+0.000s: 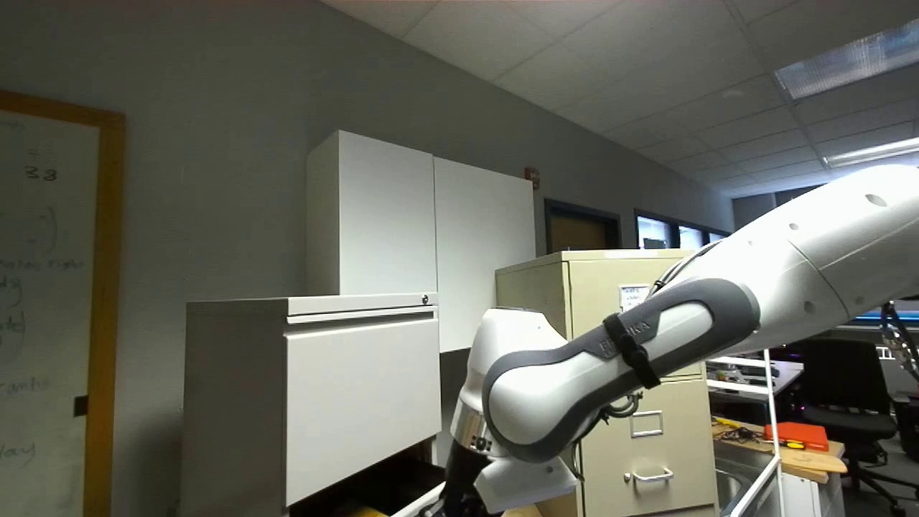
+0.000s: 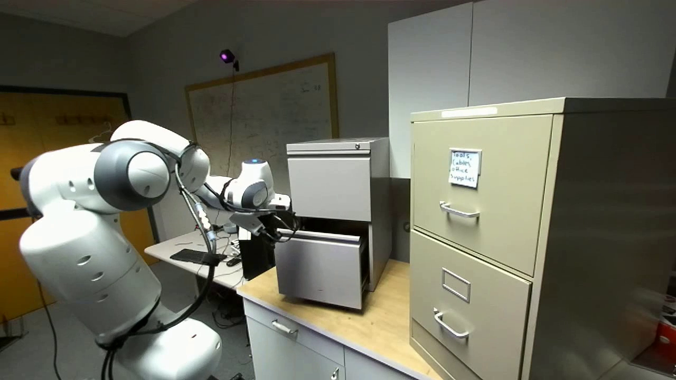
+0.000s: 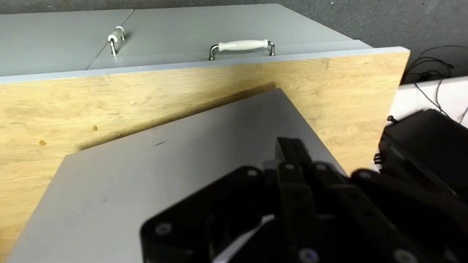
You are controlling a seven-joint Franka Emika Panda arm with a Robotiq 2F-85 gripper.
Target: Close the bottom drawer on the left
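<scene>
Pincer [image 3: 290, 144], lower right of centre in wrist view: closed up, nothing seen in it. Bottom drawer [image 2: 319, 270], centre of an exterior view, partly out; contact unclear. Probably lining up the push; next, likely press it straight into the cabinet [image 2: 379, 211]. Smooth, flat-fronted greyish metal, boxy; wood-grain counter [image 3: 146, 98] below.
</scene>
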